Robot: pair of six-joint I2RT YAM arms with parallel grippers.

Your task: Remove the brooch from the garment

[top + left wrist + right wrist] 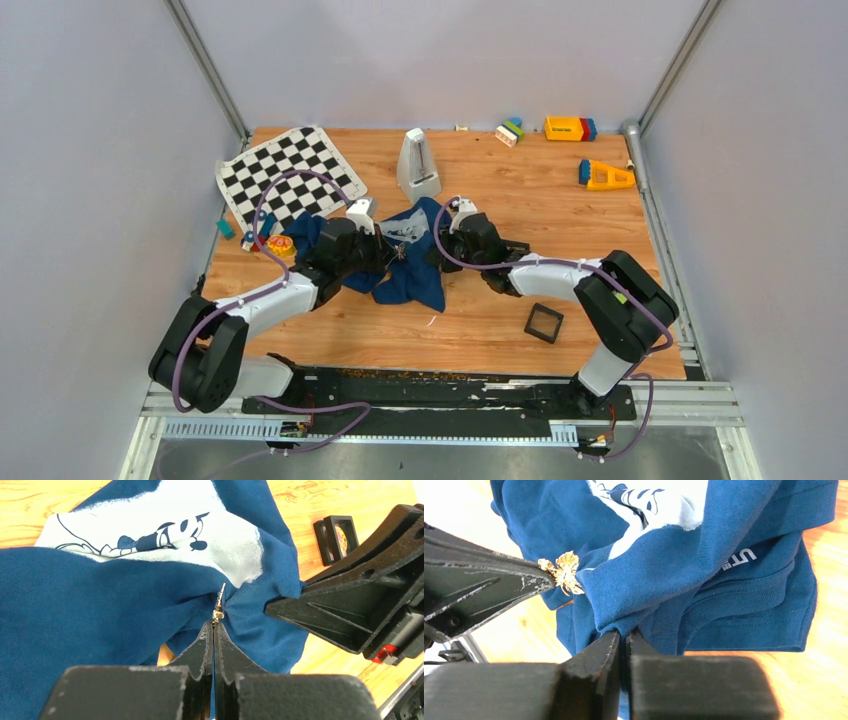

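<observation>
The navy garment [412, 275] lies crumpled at mid-table, its grey-white Mickey print [165, 532] facing up. A small gold brooch [564, 572] is pinned in a raised fold of the cloth. My left gripper [213, 626] is shut on the brooch [218, 607], its tips pinching the brooch's near end. My right gripper [624, 634] is shut on a fold of the garment [684, 570] just beside the brooch. In the top view the left gripper [388, 250] and the right gripper [438, 247] meet over the shirt. The left fingers [519, 582] enter the right wrist view from the left.
A chequered cloth [285, 175] lies at the back left and a white metronome [418, 162] stands behind the shirt. One black square frame [544, 322] lies front right, another [337, 537] near the right arm. A yellow-red toy [281, 246] and coloured blocks [570, 128] are about.
</observation>
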